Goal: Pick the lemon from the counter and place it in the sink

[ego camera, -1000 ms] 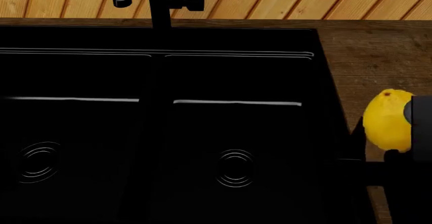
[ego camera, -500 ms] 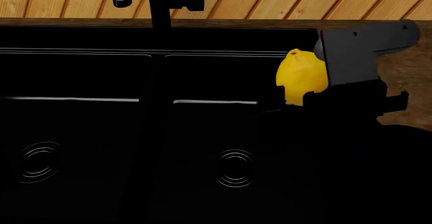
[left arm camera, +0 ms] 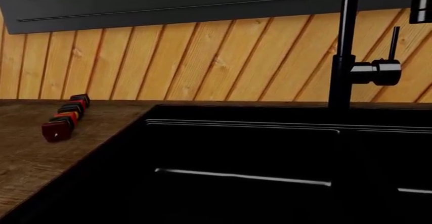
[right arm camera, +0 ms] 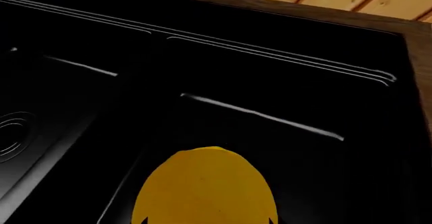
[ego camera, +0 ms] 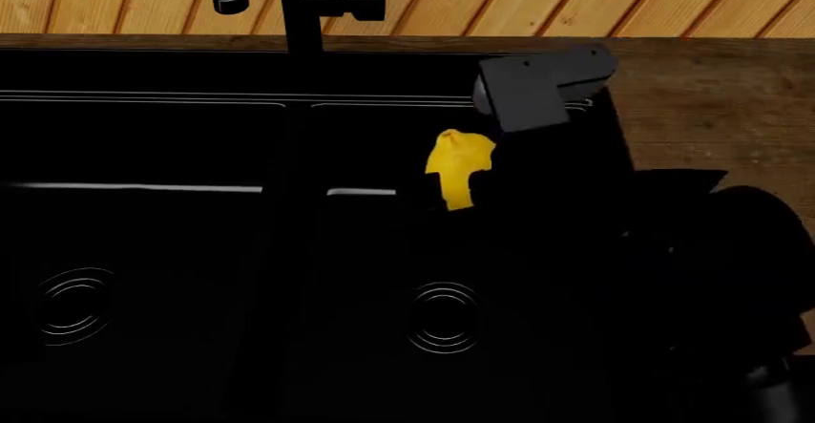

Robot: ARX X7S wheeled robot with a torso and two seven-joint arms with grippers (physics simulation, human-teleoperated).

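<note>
Since earlier frames, lemon point(ego camera: 456, 168) was carried toward 9 o'clock, off counter point(ego camera: 713, 98); now held over sink point(ego camera: 153, 146) right basin for release, right gripper point(ego camera: 478, 189) fingers closed on it. Left fingers unseen.

Yellow lemon point(ego camera: 456, 167), seemingly plain black sink point(ego camera: 153, 146)

Head view: looking steeply down over the sink point(ego camera: 153, 156), faucet point(ego camera: 300, 3) at upper centre, counter point(ego camera: 713, 108) at right. Left wrist view: sitting low beside the sink point(left arm camera: 236, 148), facing level toward the slat wall point(left arm camera: 202, 62), faucet point(left arm camera: 344, 57) at right. Right wrist view: hovering close over the sink point(right arm camera: 284, 92), lemon point(right arm camera: 206, 188) filling lower centre. Sharing the sink in all three.
</note>
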